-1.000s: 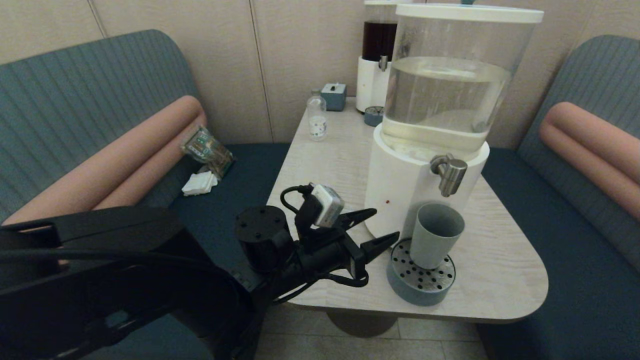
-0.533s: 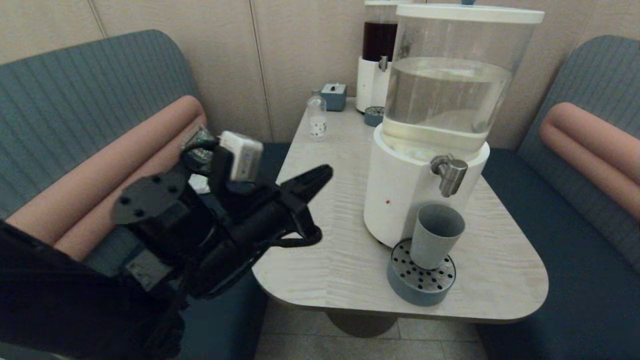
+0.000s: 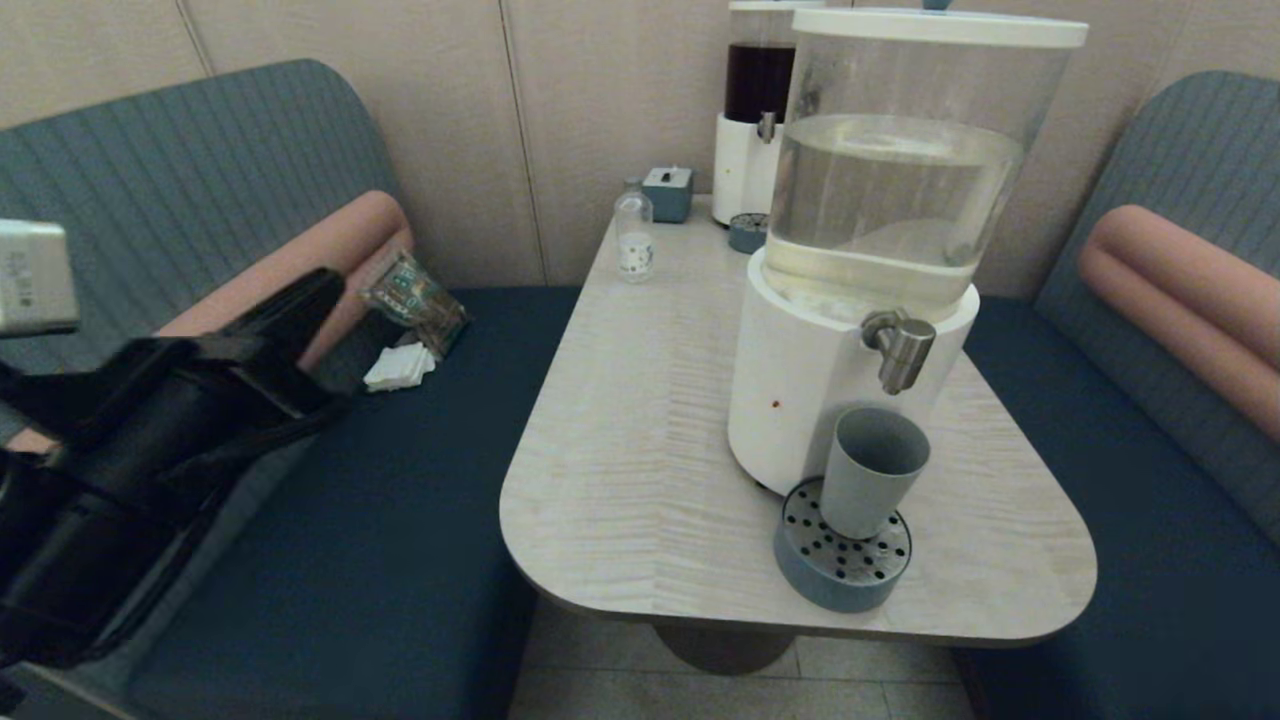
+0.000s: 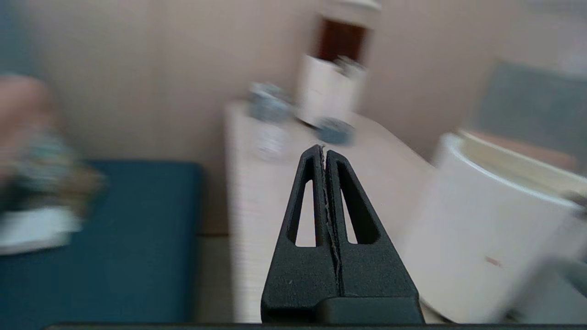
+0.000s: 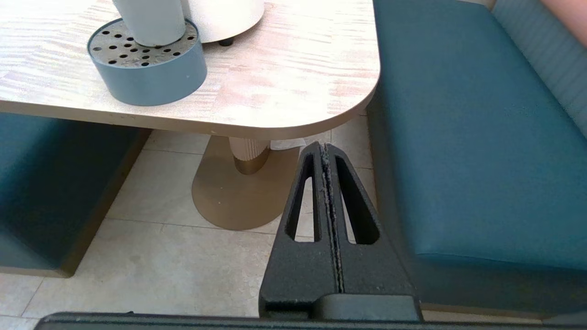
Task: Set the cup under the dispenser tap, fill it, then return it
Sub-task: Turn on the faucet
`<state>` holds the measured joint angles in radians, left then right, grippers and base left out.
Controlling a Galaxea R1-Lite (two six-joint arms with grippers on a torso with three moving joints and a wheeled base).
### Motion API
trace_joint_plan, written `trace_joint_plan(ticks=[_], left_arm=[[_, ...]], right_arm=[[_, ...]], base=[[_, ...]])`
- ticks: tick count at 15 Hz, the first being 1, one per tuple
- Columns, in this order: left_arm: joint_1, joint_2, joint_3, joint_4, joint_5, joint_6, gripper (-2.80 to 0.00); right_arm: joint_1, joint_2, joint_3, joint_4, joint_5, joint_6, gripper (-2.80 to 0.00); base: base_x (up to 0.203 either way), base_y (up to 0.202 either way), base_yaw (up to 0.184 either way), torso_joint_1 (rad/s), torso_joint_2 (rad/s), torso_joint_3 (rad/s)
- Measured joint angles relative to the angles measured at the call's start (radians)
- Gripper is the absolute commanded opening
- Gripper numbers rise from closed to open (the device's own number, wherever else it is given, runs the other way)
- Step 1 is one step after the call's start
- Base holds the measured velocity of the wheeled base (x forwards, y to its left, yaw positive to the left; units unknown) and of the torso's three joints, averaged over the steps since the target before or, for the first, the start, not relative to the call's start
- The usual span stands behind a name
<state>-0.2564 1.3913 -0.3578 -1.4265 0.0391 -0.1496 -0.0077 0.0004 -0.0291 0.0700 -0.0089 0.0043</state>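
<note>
The grey-blue cup (image 3: 868,470) stands upright on the round perforated drip tray (image 3: 840,565), directly below the steel dispenser tap (image 3: 900,350) of the large clear-tank dispenser (image 3: 900,170). I cannot tell whether the cup holds liquid. My left gripper (image 3: 325,290) hangs shut and empty over the left bench, well clear of the table; its wrist view shows the fingertips (image 4: 323,149) pressed together. My right gripper (image 5: 324,146) is shut and empty, low beside the table's near right corner, with the cup's foot (image 5: 151,20) and the tray (image 5: 146,68) ahead of it.
A narrower dark-liquid dispenser (image 3: 755,110), a small clear bottle (image 3: 633,240) and a small blue box (image 3: 668,192) stand at the table's far end. A packet (image 3: 415,298) and white napkins (image 3: 398,368) lie on the left bench. The table pedestal (image 5: 247,183) stands on tile.
My left gripper has pulled back from beside the cup, moving left and up off the table to over the left bench, and its fingers have closed. The cup has stayed on the tray.
</note>
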Motion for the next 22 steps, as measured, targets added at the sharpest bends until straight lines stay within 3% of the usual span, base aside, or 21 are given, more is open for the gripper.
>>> trace_joint_plan(ticks=[4,7,9,19,22], left_arm=[[0.169,-0.178,0.067,0.005,-0.004,0.000,-2.80],[0.212,-0.304,0.114,0.016,-0.012,0.002,-2.80],[0.222,-0.399,0.131,0.091,-0.035,0.015,-2.80],[0.230,-1.051,0.077,0.987,-0.163,0.214,-2.80],[0.246,-1.255,0.109,1.264,-0.172,0.336,-2.80]], right_arm=[[0.000,0.000,0.000,0.000,0.001,0.000,-2.80],[0.000,0.000,0.000,0.000,0.001,0.000,-2.80],[0.000,0.000,0.000,0.000,0.001,0.000,-2.80],[0.000,0.000,0.000,0.000,0.001,0.000,-2.80],[0.000,0.000,0.000,0.000,0.001,0.000,-2.80]], base=[[0.000,0.000,0.000,0.000,0.00,0.000],[0.000,0.000,0.000,0.000,0.00,0.000],[0.000,0.000,0.000,0.000,0.00,0.000],[0.000,0.000,0.000,0.000,0.00,0.000],[0.000,0.000,0.000,0.000,0.00,0.000]])
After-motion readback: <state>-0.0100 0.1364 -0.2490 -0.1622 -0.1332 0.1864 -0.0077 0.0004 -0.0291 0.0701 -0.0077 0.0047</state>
